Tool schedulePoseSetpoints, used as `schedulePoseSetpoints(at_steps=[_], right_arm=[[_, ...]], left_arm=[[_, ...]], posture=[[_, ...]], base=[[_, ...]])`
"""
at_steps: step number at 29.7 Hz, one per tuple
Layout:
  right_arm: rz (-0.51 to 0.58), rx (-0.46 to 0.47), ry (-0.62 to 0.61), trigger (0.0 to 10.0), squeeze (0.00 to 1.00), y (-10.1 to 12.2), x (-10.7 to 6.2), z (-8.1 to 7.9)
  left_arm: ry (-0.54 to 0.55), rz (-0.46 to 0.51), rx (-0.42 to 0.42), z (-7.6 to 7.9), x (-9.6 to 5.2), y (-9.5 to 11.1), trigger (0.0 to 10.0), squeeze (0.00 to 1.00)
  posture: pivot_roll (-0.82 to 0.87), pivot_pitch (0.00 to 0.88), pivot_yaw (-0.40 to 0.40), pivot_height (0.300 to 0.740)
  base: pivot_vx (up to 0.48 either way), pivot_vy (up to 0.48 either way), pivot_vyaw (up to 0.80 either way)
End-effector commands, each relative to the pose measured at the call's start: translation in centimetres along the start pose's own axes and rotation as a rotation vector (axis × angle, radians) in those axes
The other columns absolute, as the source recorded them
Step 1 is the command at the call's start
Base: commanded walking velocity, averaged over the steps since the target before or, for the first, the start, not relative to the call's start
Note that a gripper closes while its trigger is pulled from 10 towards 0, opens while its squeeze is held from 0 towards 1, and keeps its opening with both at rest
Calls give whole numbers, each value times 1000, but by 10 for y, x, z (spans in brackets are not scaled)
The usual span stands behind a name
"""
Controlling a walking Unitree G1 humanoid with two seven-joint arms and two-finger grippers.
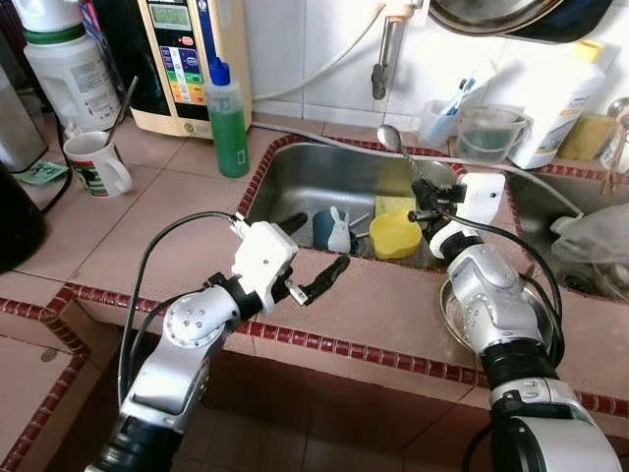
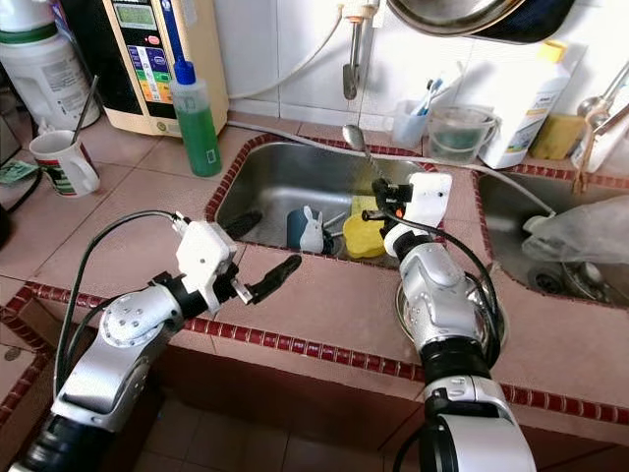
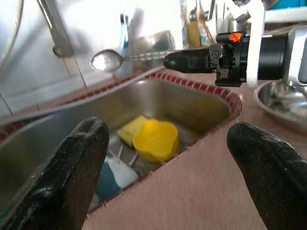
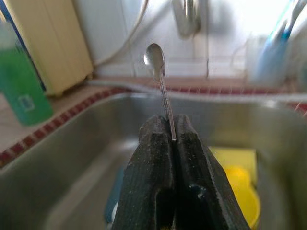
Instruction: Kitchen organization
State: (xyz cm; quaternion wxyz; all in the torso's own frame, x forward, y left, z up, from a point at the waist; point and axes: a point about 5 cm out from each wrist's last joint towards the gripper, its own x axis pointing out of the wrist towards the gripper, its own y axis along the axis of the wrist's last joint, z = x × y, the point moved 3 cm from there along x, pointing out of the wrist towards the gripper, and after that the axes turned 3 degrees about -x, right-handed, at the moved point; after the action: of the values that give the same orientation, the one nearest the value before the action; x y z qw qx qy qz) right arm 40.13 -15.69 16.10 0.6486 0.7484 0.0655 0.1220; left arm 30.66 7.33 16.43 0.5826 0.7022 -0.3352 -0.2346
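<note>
My right gripper (image 1: pixel 423 194) is shut on the handle of a metal spoon (image 1: pixel 390 140), held level over the steel sink (image 1: pixel 295 162) with its bowl pointing at the back wall. The wrist view has the spoon (image 4: pixel 156 58) sticking out between the closed fingertips (image 4: pixel 158 132). My left gripper (image 1: pixel 314 248) hangs open over the tiled counter edge in front of the sink, with nothing between its fingers. In the sink lie a yellow cup (image 1: pixel 395 236), a yellow sponge (image 1: pixel 393 205) and a blue cup (image 1: pixel 322 228) beside a small white figure (image 1: pixel 339 234).
A green soap bottle (image 1: pixel 228 123) stands left of the sink, with a mug (image 1: pixel 96 162) and a water appliance (image 1: pixel 182 59) further left. A metal bowl (image 1: pixel 450 313) sits beside my right arm. Cups (image 1: pixel 488 133) and a white bottle (image 1: pixel 555 98) line the back ledge.
</note>
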Motion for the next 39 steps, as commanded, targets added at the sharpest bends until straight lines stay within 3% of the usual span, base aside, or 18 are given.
schedulePoseSetpoints(at_steps=[1,9,17,31,39], right_arm=[[1,27,32,10000,0,5,4,-5],[-79,45,124,10000,0,-5,4,-22],[-116,94,215,10000,0,-9,-1,-40],[-87,86,233,10000,0,5,-2,-39],[-75,131,237,10000,0,8,-2,-40]], left_arm=[[-24,6,5,4,-1,6,10000,0],[-37,-18,6,2,-4,9,10000,0],[-31,-24,15,-7,1,13,10000,0],[-23,-8,21,-11,6,16,10000,0],[-20,-7,22,-13,7,17,10000,0]], posture=[[9,163,17,740],[18,224,34,740],[12,224,35,740],[-1,213,35,740],[3,210,38,740]], base=[[0,0,0],[0,0,0],[0,0,0],[0,0,0],[0,0,0]])
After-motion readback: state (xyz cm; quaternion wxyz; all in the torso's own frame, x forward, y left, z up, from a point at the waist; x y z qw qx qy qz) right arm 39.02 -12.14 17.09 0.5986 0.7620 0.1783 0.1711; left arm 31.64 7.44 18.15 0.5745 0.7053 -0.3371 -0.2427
